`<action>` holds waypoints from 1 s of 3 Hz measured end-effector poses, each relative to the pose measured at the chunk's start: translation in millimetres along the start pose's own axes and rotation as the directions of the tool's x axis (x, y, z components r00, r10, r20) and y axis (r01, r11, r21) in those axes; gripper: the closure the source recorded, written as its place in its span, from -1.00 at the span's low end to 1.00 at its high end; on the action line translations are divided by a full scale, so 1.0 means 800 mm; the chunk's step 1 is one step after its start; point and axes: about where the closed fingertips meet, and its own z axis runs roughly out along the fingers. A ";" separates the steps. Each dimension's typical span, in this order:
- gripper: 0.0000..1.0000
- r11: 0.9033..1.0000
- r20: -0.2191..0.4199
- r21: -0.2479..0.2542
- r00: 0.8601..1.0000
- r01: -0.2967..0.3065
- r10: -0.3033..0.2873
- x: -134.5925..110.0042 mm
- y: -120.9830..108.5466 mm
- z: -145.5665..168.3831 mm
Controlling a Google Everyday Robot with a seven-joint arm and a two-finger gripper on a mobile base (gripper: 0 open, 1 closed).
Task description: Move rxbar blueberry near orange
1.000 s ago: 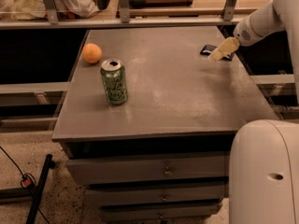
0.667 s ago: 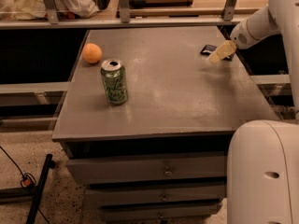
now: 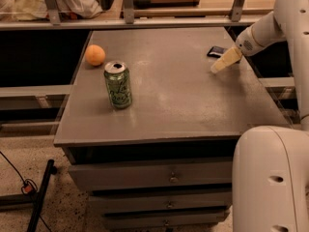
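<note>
The rxbar blueberry (image 3: 216,50), a small dark flat bar, lies at the far right of the grey table top (image 3: 183,95). My gripper (image 3: 220,65) hangs on the white arm just in front of and slightly right of the bar, low over the table and pointing down-left. The orange (image 3: 95,55) sits at the far left of the table, well away from the bar. Nothing shows in the gripper.
A green soda can (image 3: 118,85) stands upright in front of the orange, left of centre. A metal rail (image 3: 145,22) with posts runs along the table's back edge. Part of my white arm (image 3: 270,178) fills the lower right corner. Drawers lie under the table top.
The gripper has shifted a little toward the table's front and down, from beside the bar to just in front of it. The bar, orange and can have not moved.
</note>
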 end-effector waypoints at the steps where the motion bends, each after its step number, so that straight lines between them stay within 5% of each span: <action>1: -0.63 1.000 0.001 -0.021 1.000 -0.005 0.005 0.007 0.003 0.007; 3: 0.30 0.999 0.000 -0.037 1.000 0.001 -0.001 0.005 0.006 0.005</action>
